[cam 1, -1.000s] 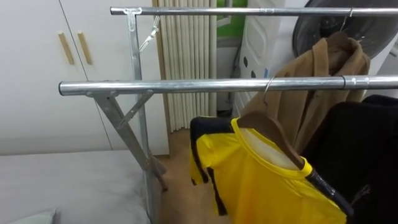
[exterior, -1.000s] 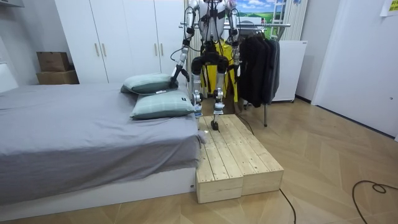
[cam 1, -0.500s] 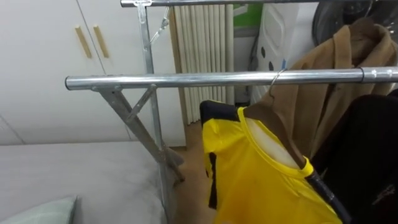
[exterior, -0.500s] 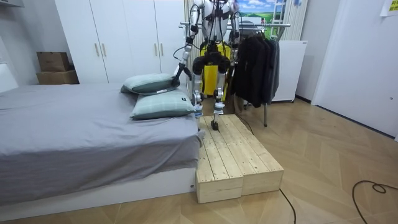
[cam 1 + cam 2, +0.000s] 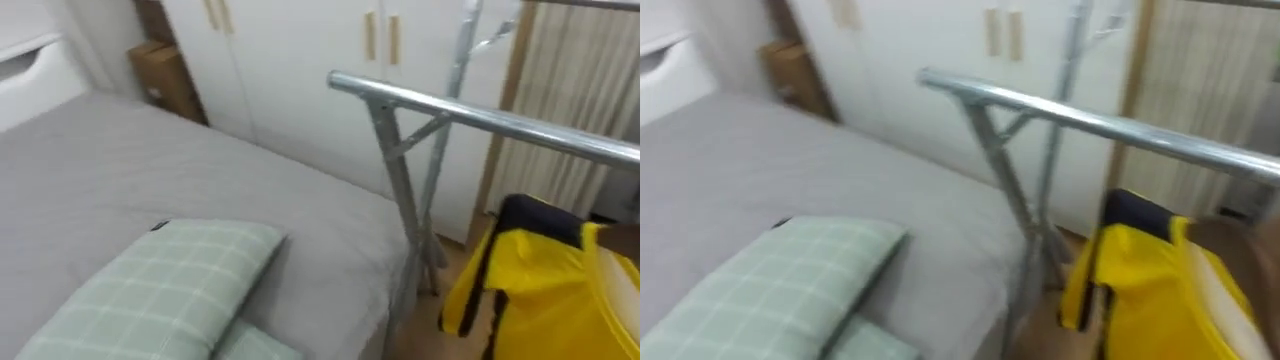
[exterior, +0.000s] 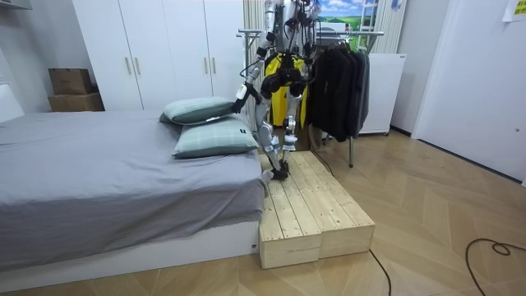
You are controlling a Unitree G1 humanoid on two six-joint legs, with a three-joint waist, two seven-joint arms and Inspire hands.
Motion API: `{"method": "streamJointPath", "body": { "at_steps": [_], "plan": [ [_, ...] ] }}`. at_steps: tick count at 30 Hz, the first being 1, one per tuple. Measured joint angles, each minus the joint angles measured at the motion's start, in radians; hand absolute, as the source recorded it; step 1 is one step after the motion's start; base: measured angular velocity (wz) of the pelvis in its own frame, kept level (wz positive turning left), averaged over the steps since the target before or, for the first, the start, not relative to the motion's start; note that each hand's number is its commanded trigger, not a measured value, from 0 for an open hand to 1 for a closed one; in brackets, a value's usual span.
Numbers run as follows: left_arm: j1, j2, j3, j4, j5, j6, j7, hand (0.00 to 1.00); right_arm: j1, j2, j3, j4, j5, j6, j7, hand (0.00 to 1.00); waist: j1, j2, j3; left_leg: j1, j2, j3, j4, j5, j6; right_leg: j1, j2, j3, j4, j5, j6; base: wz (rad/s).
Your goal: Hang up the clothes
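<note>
A yellow shirt with dark trim (image 5: 545,290) hangs under the near metal rail (image 5: 480,115) of the clothes rack, at the lower right of the eye views. In the room view I stand on the wooden platform (image 6: 308,205) between the bed and the rack, my body turned toward the bed. My left hand (image 6: 239,102) is held out low toward the pillows, too small to read. Dark coats (image 6: 341,82) hang on the rack behind me.
A grey bed (image 5: 120,170) with a green checked pillow (image 5: 160,290) lies at my left. White wardrobe doors (image 5: 300,60) stand behind the rack's slanted leg (image 5: 400,200). A cardboard box (image 5: 165,70) sits by the wall.
The eye view has swung left, from the rack and hung coats to the bed and pillow. In the room view I have turned from the rack toward the bed.
</note>
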Motion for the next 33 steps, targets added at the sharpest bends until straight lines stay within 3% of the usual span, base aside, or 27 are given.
{"method": "streamJointPath", "body": {
  "at_steps": [1,3,5,8,11,13,14,16,17,19,20,21,22,23,24,25,27,29,33],
  "plan": [
    [0.000,0.007,0.009,0.000,-0.004,0.000,0.001,0.00,-0.001,0.004,0.001,0.003,0.008,0.003,0.001,0.00,0.010,-0.013,-0.0018,-0.001,-0.005,-0.005,-0.033,-0.011,0.002,-0.001,-0.026,-0.026,0.032,-0.004,0.023,0.90],
    [0.003,0.012,0.020,0.001,-0.012,0.000,0.003,0.00,0.004,0.003,0.000,0.009,0.015,0.014,0.003,0.00,0.014,-0.023,-0.0066,-0.003,-0.020,-0.043,-0.061,0.002,0.014,0.009,-0.048,-0.023,0.051,0.016,0.045,0.74],
    [0.003,0.011,0.019,0.002,-0.011,0.000,0.010,0.00,0.021,-0.001,0.000,0.011,0.031,0.025,-0.006,0.00,0.013,-0.032,-0.0115,-0.003,-0.035,-0.077,-0.068,0.015,0.025,0.026,-0.060,-0.024,0.050,0.027,0.050,0.71],
    [0.010,-0.001,0.020,0.005,-0.015,0.000,0.012,0.00,0.027,-0.003,-0.005,0.018,0.048,0.046,-0.018,0.00,0.016,-0.027,-0.0150,-0.001,-0.051,-0.120,-0.070,0.019,0.045,0.052,-0.073,-0.017,0.050,0.050,0.066,0.47],
    [0.015,-0.014,0.067,0.017,-0.023,0.001,0.007,0.00,0.028,-0.002,-0.034,0.038,0.051,0.060,-0.018,0.00,0.016,-0.027,-0.0156,-0.001,-0.075,-0.177,-0.070,0.019,0.068,0.071,-0.086,0.065,0.052,0.063,0.080,0.59],
    [0.021,-0.018,0.097,0.036,-0.026,0.004,-0.007,0.00,0.040,-0.002,-0.078,0.040,0.051,0.068,-0.020,0.00,0.010,-0.030,-0.0135,-0.002,-0.102,-0.247,-0.072,0.022,0.084,0.094,-0.092,0.165,0.051,0.069,0.089,0.88],
    [0.024,-0.018,0.101,0.036,-0.027,0.004,-0.009,0.00,0.043,-0.001,-0.086,0.040,0.050,0.068,-0.022,0.00,0.009,-0.031,-0.0134,-0.003,-0.108,-0.268,-0.071,0.023,0.088,0.102,-0.091,0.186,0.051,0.070,0.091,1.03],
    [0.033,-0.019,0.113,0.039,-0.027,0.004,-0.012,0.00,0.051,-0.001,-0.105,0.039,0.053,0.087,-0.032,0.00,0.010,-0.037,-0.0123,-0.008,-0.137,-0.362,-0.070,0.025,0.108,0.128,-0.089,0.294,0.048,0.080,0.108,1.13],
    [0.035,-0.019,0.114,0.040,-0.026,0.005,-0.012,0.00,0.050,-0.001,-0.109,0.039,0.051,0.090,-0.033,0.00,0.009,-0.039,-0.0124,-0.010,-0.143,-0.382,-0.069,0.026,0.113,0.133,-0.089,0.326,0.048,0.085,0.116,1.12],
    [0.051,-0.018,0.118,0.044,-0.027,0.007,-0.014,0.00,0.053,0.004,-0.126,0.039,0.044,0.092,-0.035,0.00,0.007,-0.044,-0.0127,-0.017,-0.173,-0.469,-0.062,0.031,0.136,0.158,-0.088,0.415,0.045,0.098,0.138,1.10],
    [0.056,-0.017,0.116,0.046,-0.026,0.008,-0.016,0.00,0.054,0.004,-0.129,0.039,0.044,0.094,-0.036,0.00,0.011,-0.044,-0.0126,-0.019,-0.178,-0.493,-0.059,0.032,0.140,0.162,-0.086,0.441,0.046,0.100,0.140,1.01],
    [0.065,-0.017,0.116,0.049,-0.023,0.013,-0.022,0.00,0.058,0.006,-0.137,0.040,0.042,0.099,-0.043,0.00,0.013,-0.044,-0.0124,-0.020,-0.191,-0.537,-0.057,0.033,0.147,0.163,-0.080,0.499,0.045,0.101,0.139,0.97],
    [0.070,-0.016,0.116,0.050,-0.019,0.018,-0.028,0.00,0.060,0.010,-0.138,0.041,0.041,0.099,-0.046,0.00,0.012,-0.043,-0.0130,-0.023,-0.197,-0.580,-0.053,0.034,0.152,0.164,-0.055,0.561,0.022,0.092,0.141,0.96],
    [0.070,-0.014,0.116,0.051,-0.019,0.020,-0.030,0.00,0.060,0.014,-0.138,0.040,0.041,0.099,-0.047,0.00,0.010,-0.038,-0.0164,-0.028,-0.199,-0.601,-0.052,0.035,0.154,0.163,-0.029,0.595,-0.006,0.079,0.138,1.01],
    [0.066,-0.008,0.117,0.051,-0.019,0.021,-0.031,0.00,0.060,0.023,-0.138,0.041,0.041,0.099,-0.052,0.00,0.006,-0.048,-0.0107,-0.038,-0.206,-0.635,-0.049,0.042,0.154,0.160,0.032,0.662,-0.085,0.070,0.126,0.95],
    [0.059,-0.003,0.117,0.052,-0.020,0.021,-0.032,0.00,0.058,0.031,-0.137,0.044,0.039,0.098,-0.057,0.00,0.007,-0.064,-0.0014,-0.046,-0.221,-0.655,-0.041,0.043,0.154,0.155,0.069,0.689,-0.150,0.090,0.111,0.86],
    [0.061,-0.017,0.117,0.060,-0.019,0.021,-0.032,0.00,0.051,0.029,-0.137,0.052,0.028,0.097,-0.069,0.00,0.018,-0.057,-0.0041,-0.054,-0.225,-0.668,-0.033,0.032,0.149,0.175,0.070,0.680,-0.163,0.087,0.114,0.37],
    [0.058,-0.024,0.117,0.075,-0.019,0.020,-0.032,0.00,0.042,0.031,-0.136,0.059,0.021,0.091,-0.073,0.00,0.016,-0.054,-0.0012,-0.056,-0.231,-0.679,-0.035,0.030,0.145,0.178,0.073,0.663,-0.162,0.085,0.114,0.23],
    [0.058,-0.037,0.116,0.082,-0.018,0.022,-0.030,0.00,0.038,0.035,-0.134,0.081,0.019,0.086,-0.075,0.00,0.019,-0.046,-0.0035,-0.054,-0.223,-0.692,-0.044,0.030,0.144,0.184,0.079,0.662,-0.161,0.082,0.111,0.12]
  ]
}}
